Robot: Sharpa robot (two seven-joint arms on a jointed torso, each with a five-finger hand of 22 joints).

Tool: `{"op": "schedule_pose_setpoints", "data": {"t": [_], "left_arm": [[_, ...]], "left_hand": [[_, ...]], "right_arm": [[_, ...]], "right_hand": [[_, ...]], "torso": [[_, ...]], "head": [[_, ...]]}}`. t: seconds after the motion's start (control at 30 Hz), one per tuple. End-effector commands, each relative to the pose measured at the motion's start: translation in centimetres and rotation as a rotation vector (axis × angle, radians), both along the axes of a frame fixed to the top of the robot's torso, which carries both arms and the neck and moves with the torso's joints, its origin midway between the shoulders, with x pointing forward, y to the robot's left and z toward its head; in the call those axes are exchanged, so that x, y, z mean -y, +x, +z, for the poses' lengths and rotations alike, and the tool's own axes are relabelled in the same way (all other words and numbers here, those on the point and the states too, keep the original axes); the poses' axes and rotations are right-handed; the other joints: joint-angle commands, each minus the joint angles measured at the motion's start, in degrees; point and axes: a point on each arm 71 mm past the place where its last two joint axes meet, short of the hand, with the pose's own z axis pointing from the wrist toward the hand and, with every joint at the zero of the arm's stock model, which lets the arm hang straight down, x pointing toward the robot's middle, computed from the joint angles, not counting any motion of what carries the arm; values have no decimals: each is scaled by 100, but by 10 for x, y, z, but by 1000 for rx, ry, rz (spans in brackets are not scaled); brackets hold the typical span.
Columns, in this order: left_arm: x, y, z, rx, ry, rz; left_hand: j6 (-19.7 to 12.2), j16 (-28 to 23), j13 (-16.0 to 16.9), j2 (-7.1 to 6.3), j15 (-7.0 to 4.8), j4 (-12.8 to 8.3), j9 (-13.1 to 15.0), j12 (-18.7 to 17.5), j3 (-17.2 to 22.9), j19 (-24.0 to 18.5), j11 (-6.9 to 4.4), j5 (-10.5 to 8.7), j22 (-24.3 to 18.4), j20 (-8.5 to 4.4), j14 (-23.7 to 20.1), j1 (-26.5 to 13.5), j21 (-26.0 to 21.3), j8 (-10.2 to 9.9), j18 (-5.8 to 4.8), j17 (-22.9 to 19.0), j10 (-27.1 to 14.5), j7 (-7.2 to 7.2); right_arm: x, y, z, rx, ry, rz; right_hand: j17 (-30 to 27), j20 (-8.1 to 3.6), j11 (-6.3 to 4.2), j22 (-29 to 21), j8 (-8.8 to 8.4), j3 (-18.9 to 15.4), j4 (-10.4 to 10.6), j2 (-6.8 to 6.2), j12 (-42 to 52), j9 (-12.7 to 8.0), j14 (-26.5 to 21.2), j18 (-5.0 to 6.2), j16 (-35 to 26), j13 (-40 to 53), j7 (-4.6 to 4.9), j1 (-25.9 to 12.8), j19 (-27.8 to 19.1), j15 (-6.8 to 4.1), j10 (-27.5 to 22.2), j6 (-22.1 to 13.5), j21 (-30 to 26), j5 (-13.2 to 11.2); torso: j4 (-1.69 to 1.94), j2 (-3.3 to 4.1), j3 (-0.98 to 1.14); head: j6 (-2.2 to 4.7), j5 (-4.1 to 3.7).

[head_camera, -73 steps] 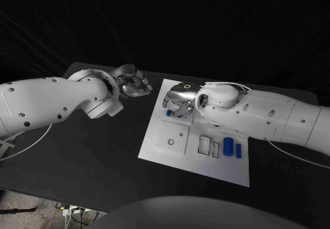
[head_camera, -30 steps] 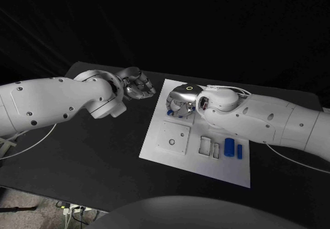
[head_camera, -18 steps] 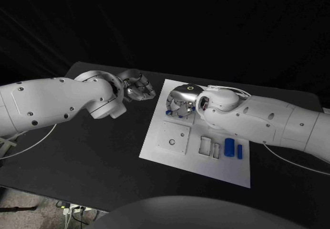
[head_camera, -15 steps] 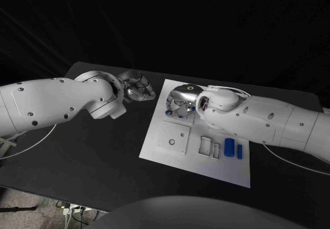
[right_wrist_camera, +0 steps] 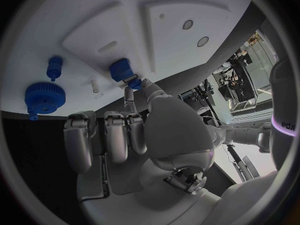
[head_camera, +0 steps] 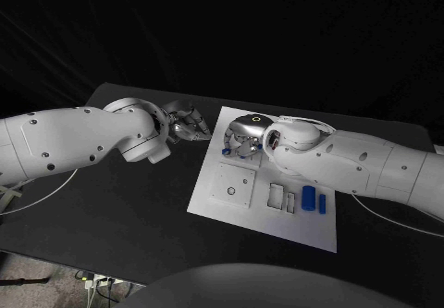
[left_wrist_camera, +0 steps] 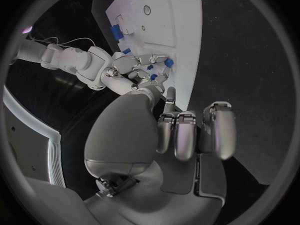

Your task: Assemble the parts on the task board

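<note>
The white task board [head_camera: 278, 221] lies mid-table. My right hand [head_camera: 242, 138] hovers over its far left corner, most fingers curled in. Its thumb and one fingertip [right_wrist_camera: 129, 83] pinch a small blue part [right_wrist_camera: 120, 68] that stands on the board [right_wrist_camera: 94, 15]; the head view shows that part [head_camera: 226, 152] under the hand. A blue gear [right_wrist_camera: 40, 97] and a blue peg [right_wrist_camera: 54, 66] stand close by. Two longer blue parts [head_camera: 307, 197] [head_camera: 322, 203] lie on the board's right side. My left hand [head_camera: 190, 126] floats just off the board's left edge, fingers [left_wrist_camera: 187, 135] curled, holding nothing.
A raised square plate [head_camera: 231, 185] with small holes and two rectangular slots [head_camera: 276, 194] sit in the board's near half. The black table [head_camera: 120, 212] surrounds the board. The left wrist view looks across at my right hand [left_wrist_camera: 140, 70] on the board [left_wrist_camera: 178, 25].
My left hand has drifted right, closer to the board's left edge. My right hand has stayed over the far left corner with the blue part at its fingertips.
</note>
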Motion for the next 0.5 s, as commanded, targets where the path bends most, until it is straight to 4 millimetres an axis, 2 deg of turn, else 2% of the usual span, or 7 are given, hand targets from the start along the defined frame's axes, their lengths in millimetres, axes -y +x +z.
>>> {"op": "schedule_pose_setpoints", "data": {"t": [0.03,0.37,0.5], "left_arm": [[3,-1,-2,-26,5,-22],[6,0,-4,-35,7,-30],[7,0,-5,-41,6,-32]], "left_hand": [[-34,14,1506,2,2,-4,-10,13,-52,180,14,31,1273,-2,603,-71,-28,34,0,1510,596,9],[-38,14,1506,34,3,-2,-28,13,-145,173,16,42,1270,-2,603,-127,-39,36,2,1510,596,11],[-40,14,1506,51,4,-2,-36,13,-185,170,16,45,1268,-2,603,-153,-46,38,4,1510,596,12]], "right_arm": [[-1,0,-2,-1,-7,-11],[-1,-1,-5,7,4,-20],[-1,-1,-4,23,24,-18]], "right_hand": [[1510,29,26,1469,-46,-15,21,-22,15,4,608,-51,20,1505,-7,-64,532,50,596,-54,-29,-30],[1510,72,88,1453,-169,-113,75,-33,15,60,608,-39,20,1505,63,-216,501,102,596,-182,-70,-373],[1510,76,94,1452,-180,-122,79,-31,15,67,608,-38,20,1505,68,-228,500,106,596,-192,-72,-405]], "torso": [[10,2,-2],[9,0,-4],[2,-2,-2]], "head": [[0,3],[0,27],[0,34]]}}
